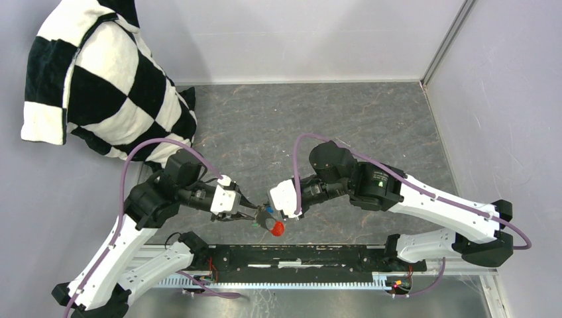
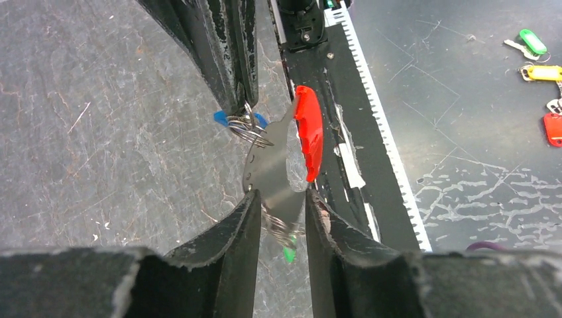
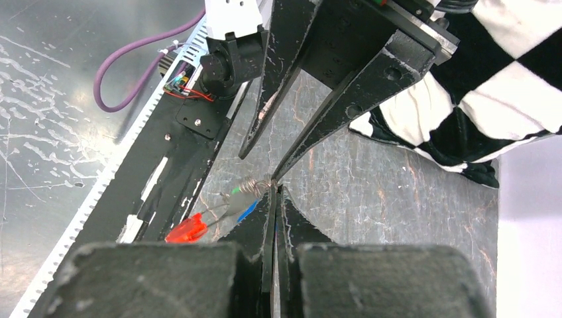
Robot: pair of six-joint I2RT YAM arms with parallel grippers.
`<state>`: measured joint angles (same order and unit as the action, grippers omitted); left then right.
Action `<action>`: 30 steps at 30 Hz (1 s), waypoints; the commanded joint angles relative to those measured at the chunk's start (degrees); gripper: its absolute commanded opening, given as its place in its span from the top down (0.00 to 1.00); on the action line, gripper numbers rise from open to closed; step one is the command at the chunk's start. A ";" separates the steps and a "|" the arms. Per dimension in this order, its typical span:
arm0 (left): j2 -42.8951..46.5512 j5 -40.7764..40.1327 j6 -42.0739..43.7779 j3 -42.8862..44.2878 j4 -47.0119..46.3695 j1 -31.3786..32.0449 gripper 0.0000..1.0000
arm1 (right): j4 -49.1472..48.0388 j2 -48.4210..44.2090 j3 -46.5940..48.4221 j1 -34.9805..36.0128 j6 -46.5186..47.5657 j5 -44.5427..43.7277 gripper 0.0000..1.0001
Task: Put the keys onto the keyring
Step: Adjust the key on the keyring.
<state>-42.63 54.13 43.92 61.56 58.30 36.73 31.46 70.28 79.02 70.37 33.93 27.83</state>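
The keyring (image 2: pixel 250 129) hangs in the air between my two grippers, near the table's front edge. Its red tag (image 2: pixel 309 132) (image 1: pixel 277 228) and a flat grey metal piece (image 2: pixel 268 165) dangle from it. My right gripper (image 2: pixel 240 106) (image 3: pixel 275 189) is shut on the ring's wire coil (image 3: pixel 255 187). A blue key head (image 2: pixel 221 118) (image 3: pixel 246 211) shows beside its tips. My left gripper (image 2: pixel 281 194) (image 1: pixel 246 213) has its jaws partly apart, one on each side of the grey piece. A green key head (image 2: pixel 289 254) (image 3: pixel 234 191) shows low in that gap. Whether the left jaws press on anything is unclear.
A black-and-white checkered pillow (image 1: pixel 99 86) lies at the back left. A black rail (image 1: pixel 298 255) runs along the near table edge under the grippers. Beyond it, on a lower metal surface, lie spare tagged keys: green (image 2: pixel 532 41), yellow (image 2: pixel 545 73), red (image 2: pixel 552 129). A wall (image 1: pixel 504 99) closes the right side.
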 commanded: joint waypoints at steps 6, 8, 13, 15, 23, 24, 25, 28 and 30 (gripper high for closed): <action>0.23 -2.83 -9.70 2.62 -8.36 0.08 0.60 | -2.05 -0.41 2.54 -0.25 -1.74 -3.04 1.00; 0.10 -4.11 -13.17 2.77 -10.42 0.02 0.61 | -2.46 -0.21 2.54 -0.29 -2.93 -4.74 1.00; 0.66 -6.11 -17.55 1.55 -11.67 0.01 0.60 | -2.49 1.03 3.49 -0.26 -5.40 -8.25 1.00; 0.75 -6.87 -19.10 1.20 -12.14 0.01 0.59 | -2.14 1.75 4.31 -0.21 -6.33 -10.01 1.00; -0.10 -10.48 -21.31 1.32 -12.06 0.01 0.54 | -3.74 3.99 5.62 -0.26 -9.99 -16.06 1.00; -0.08 -11.47 -21.21 1.02 -12.12 0.02 0.54 | -3.97 3.92 5.57 -0.25 -10.11 -16.55 1.00; -0.11 -12.51 -21.10 0.83 -12.12 0.03 0.54 | -4.29 3.94 5.53 -0.23 -10.32 -16.83 1.00; -0.07 -15.70 -21.51 0.29 -13.05 0.01 0.56 | -4.64 4.06 5.53 -0.28 -10.64 -16.91 1.00; -0.21 -17.43 -21.96 -0.09 -13.96 0.01 0.57 | -4.92 4.08 5.57 -0.28 -10.89 -16.55 1.00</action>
<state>-42.50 41.58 25.02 62.11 47.53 36.73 30.39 74.74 81.65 70.37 24.75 12.45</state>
